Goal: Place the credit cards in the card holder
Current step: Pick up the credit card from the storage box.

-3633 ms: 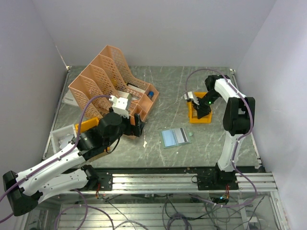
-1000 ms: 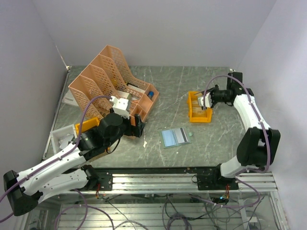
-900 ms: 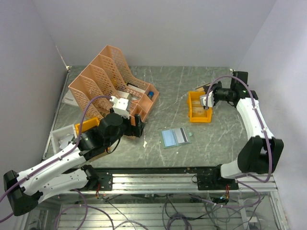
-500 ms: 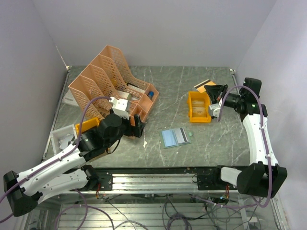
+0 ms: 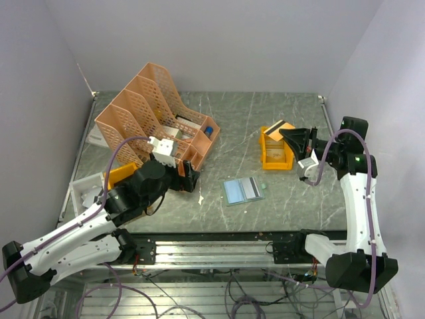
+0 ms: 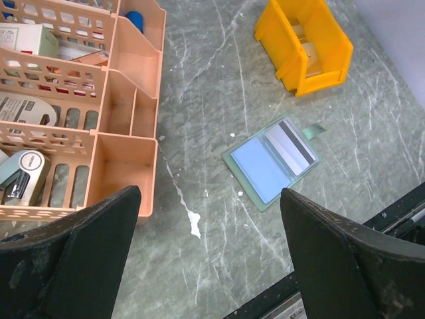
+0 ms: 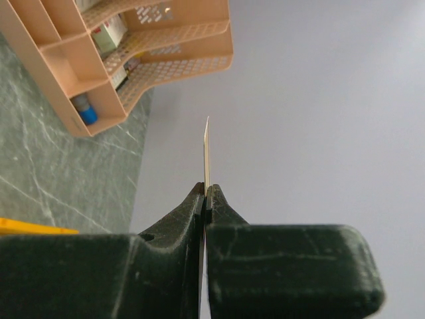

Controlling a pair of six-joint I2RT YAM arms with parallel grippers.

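Fingers (image 7: 174, 222) of right gripper (image 7: 206, 194) pinched tight on a credit card (image 7: 206, 149), seen edge-on from the wrist cam, standing straight up out of the tips. From top cam the card (image 5: 278, 126) is tan w/ a dark stripe, held in the air over the far end of the yellow bin (image 5: 267, 158), right half of the table (image 5: 239, 116). Something pale lies inside the bin, can't tell what.

Left gripper (image 6: 209, 262) has its fingers spread wide, nothing btwn them, hovering above the table just beside the near corner of the peach file rack (image 5: 149, 109).

Card holder (image 5: 244, 190) lies open & flat mid-table, nearer the near edge, btwn the two arms, well apart from the held card. Inside: a pale-blue rectangle on one half, a whitish one w/ dark stripe on the other; small tab sticks out on the bin side.
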